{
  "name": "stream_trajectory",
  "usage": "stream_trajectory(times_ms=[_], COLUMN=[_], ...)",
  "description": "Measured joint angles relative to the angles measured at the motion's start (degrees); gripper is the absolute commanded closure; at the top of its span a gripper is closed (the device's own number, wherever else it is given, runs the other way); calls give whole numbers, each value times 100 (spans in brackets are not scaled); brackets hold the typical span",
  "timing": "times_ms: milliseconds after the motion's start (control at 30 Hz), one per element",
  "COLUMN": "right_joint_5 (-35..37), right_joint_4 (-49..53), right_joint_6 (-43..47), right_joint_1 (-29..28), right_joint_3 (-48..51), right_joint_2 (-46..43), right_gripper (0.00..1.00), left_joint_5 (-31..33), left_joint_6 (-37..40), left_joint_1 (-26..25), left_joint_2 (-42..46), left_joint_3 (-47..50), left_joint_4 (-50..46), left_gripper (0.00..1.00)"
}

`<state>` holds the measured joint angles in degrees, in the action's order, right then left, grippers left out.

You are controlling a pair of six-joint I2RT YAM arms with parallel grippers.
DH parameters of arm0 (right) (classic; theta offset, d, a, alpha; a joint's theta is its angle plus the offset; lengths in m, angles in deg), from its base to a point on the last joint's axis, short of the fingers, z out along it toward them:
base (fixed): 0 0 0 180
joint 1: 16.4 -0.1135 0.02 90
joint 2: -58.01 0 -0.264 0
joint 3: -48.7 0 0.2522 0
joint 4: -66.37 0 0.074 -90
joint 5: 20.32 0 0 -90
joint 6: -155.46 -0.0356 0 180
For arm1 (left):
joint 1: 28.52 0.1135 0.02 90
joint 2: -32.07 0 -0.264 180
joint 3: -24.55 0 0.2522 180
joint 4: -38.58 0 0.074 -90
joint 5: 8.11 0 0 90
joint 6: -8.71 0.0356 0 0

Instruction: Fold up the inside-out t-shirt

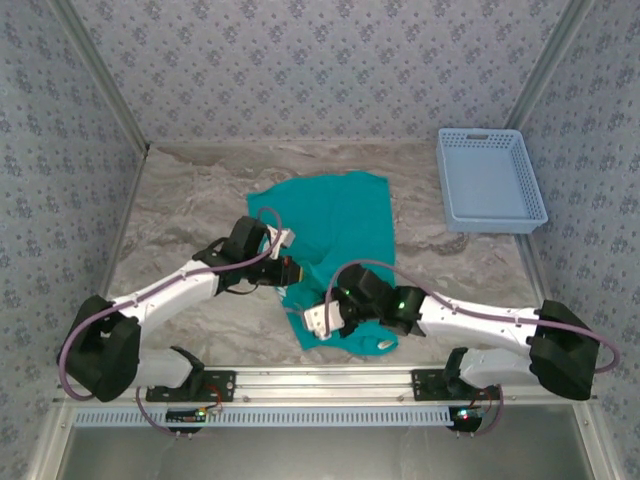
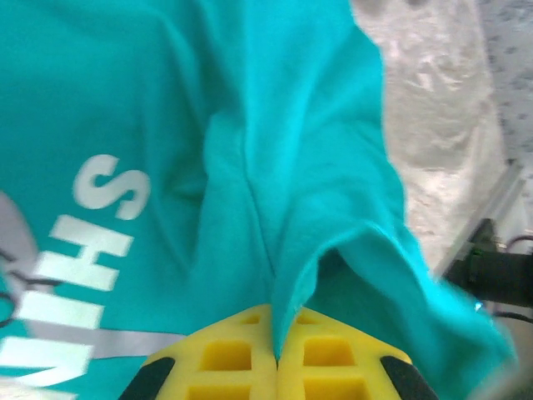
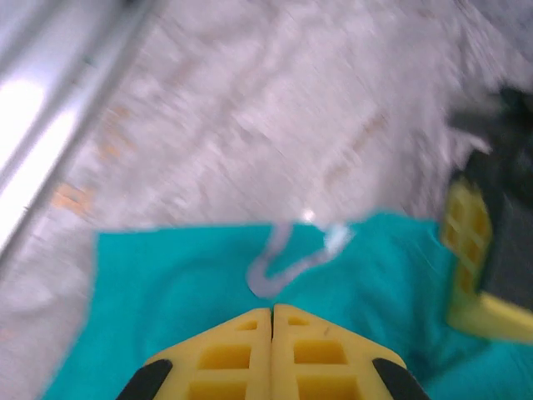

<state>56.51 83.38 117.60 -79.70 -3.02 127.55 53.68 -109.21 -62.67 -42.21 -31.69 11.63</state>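
T-shirt (image 1: 340,215) fold pinched in closed left fingers (image 2: 276,354); right fingers (image 3: 272,333) closed, touching fabric.

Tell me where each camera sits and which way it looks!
Top: above and behind the arms, looking down on table, shirt, basket; both arms show, with left claw and right claw.
Left wrist: on the left arm, looking along the shut left claw, which pinches a shirt fold.
Right wrist: on the right arm, looking past the shut right claw over the shirt edge to the table.
Shared: the right wrist view also catches the left claw; all views show the shirt.
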Motion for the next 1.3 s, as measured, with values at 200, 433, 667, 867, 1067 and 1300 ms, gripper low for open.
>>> stream_trajectory(times_ms=[200, 433, 667, 867, 1067, 1300], right_joint_5=[-1207, -1825, -1176, 37, 2227, 3499], right_joint_4=[83, -155, -756, -1172, -634, 623], right_joint_6=[-328, -737, -1296, -2459, -4647, -6704], right_joint_1=[-267, 1008, 1954, 2258, 2544, 2852], right_joint_3=[61, -42, -267, -352, -1445, -2708], right_joint_2=[33, -643, -551, -46, 667, 1255], right_gripper=[73, 70, 69, 25, 0, 10], left_joint_5=[763, 1226, 1290, 1058, 684, 361], left_joint_6=[87, -203, -516, -391, 50, 291], left_joint_1=[33, 81, 341, 608, 688, 721], left_joint_2=[857, 1998, 2479, 1580, -50, -1351], left_joint_3=[380, 1316, 1550, 1228, 372, -221], left_joint_4=[-68, -85, -310, -98, -26, -96], left_gripper=[84, 27, 0, 0, 0, 28])
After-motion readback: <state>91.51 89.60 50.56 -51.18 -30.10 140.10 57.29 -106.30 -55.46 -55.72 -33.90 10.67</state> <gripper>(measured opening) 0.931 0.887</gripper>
